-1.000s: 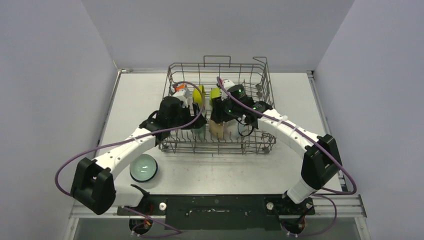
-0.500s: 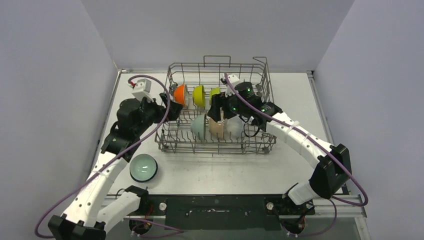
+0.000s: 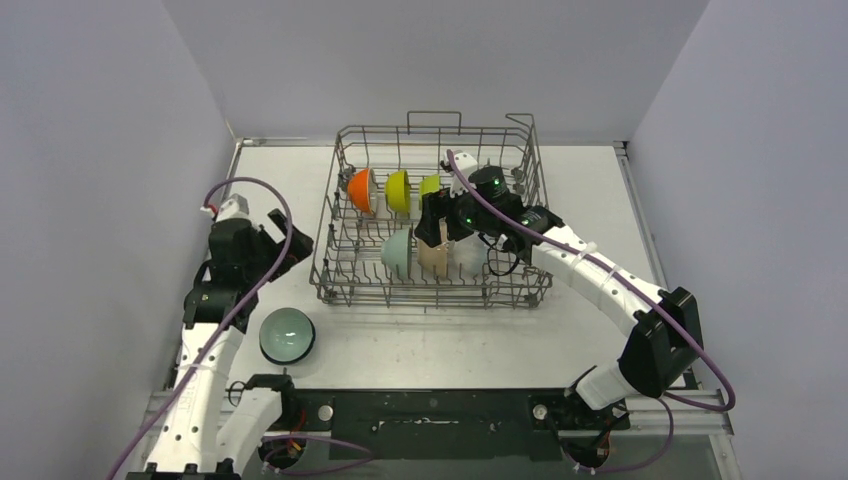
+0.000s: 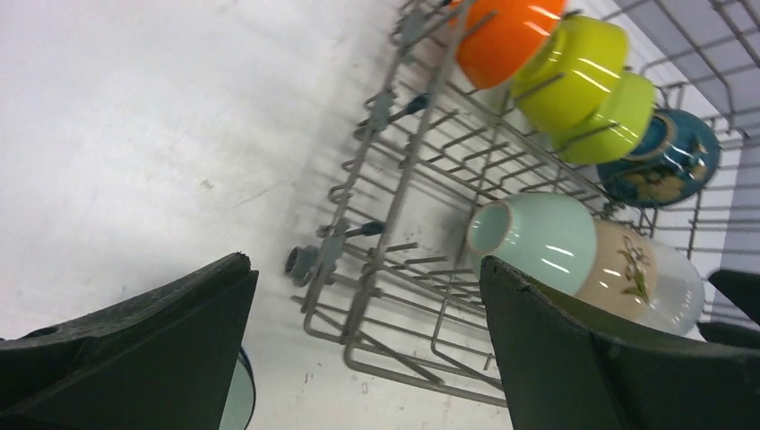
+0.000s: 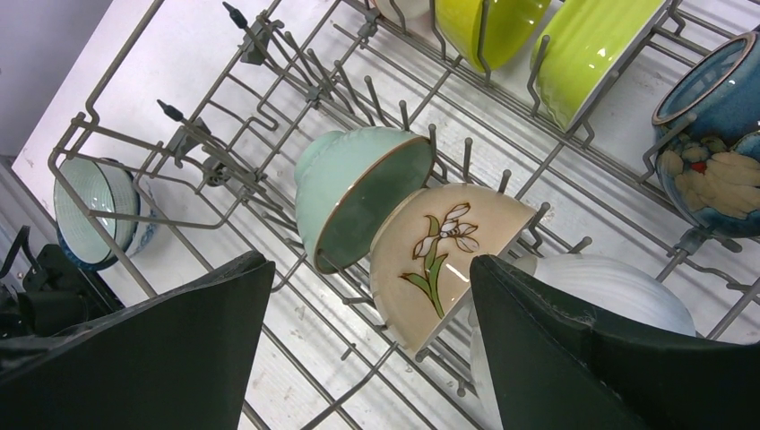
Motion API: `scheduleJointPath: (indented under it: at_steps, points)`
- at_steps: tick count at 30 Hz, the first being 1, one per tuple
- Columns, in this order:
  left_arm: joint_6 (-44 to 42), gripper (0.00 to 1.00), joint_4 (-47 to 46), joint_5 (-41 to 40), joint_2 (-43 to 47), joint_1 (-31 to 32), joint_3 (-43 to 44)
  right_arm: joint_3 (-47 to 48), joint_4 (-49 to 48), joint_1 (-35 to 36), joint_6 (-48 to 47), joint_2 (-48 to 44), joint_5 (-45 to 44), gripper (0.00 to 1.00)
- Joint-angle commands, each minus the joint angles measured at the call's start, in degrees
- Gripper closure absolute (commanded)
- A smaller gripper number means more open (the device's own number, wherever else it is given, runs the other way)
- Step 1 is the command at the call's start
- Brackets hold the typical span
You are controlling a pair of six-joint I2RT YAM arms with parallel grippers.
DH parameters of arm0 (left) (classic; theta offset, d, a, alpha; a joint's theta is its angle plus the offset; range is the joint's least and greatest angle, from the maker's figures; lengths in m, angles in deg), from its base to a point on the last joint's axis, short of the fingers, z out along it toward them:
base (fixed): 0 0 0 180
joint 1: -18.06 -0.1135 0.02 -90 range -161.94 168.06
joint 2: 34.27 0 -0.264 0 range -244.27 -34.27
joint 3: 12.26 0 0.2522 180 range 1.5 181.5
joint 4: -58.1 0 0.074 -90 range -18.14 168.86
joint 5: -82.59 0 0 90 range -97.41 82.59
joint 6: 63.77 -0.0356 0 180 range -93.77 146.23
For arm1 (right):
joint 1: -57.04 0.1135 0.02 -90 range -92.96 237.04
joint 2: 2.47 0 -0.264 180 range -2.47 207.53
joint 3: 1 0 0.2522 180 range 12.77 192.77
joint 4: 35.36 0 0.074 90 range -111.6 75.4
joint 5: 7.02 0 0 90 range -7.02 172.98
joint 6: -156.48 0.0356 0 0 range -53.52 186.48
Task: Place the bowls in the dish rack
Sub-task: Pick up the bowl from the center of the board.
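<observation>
From the overhead camera, a grey wire dish rack point(image 3: 430, 298) stands at the middle of a white tabletop point(image 3: 450, 340). Its back row holds an orange bowl point(image 3: 361, 190), a yellow bowl point(image 3: 397, 191) and a lime bowl point(image 3: 429, 186), all on edge. In front of them are a pale green bowl point(image 3: 397, 253), a beige bowl point(image 3: 434, 257) and a white bowl point(image 3: 468, 250). A blue-patterned bowl point(image 3: 287, 335) sits upright on the tabletop, outside the rack, near its front left corner. The left fingers point(image 3: 290, 245) hover just left of the rack. The right fingers point(image 3: 432, 225) hang inside it, above the beige bowl.

From the left wrist camera, the left fingers point(image 4: 125, 349) are spread wide with nothing between them. Beyond them the rack point(image 4: 376, 260) holds the orange bowl point(image 4: 506, 36), yellow bowl point(image 4: 574, 67), lime bowl point(image 4: 609, 116) and a dark blue bowl point(image 4: 663, 161) with gold trim and painted shapes. The pale green bowl point(image 4: 538, 242), beige bowl point(image 4: 627, 264) and white bowl point(image 4: 681, 291) lean in a row.

From the right wrist camera, the right fingers point(image 5: 609, 349) also stand well apart and grip nothing. Below them the beige bowl point(image 5: 448, 255), painted with a white flower on a green stem, leans against the pale green bowl point(image 5: 367, 193), with the white bowl point(image 5: 609, 291) beside it. The blue-patterned bowl point(image 5: 94, 210) shows through the rack's wires point(image 5: 179, 134).
</observation>
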Motion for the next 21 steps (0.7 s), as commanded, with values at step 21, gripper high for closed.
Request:
scheduleJointPath:
  at_steps: [21]
  points:
    - [35.86, 0.14, 16.29, -1.36, -0.47, -15.45, -15.27, -1.87, -0.30, -0.33, -1.91, -0.67, -1.89, 0.15]
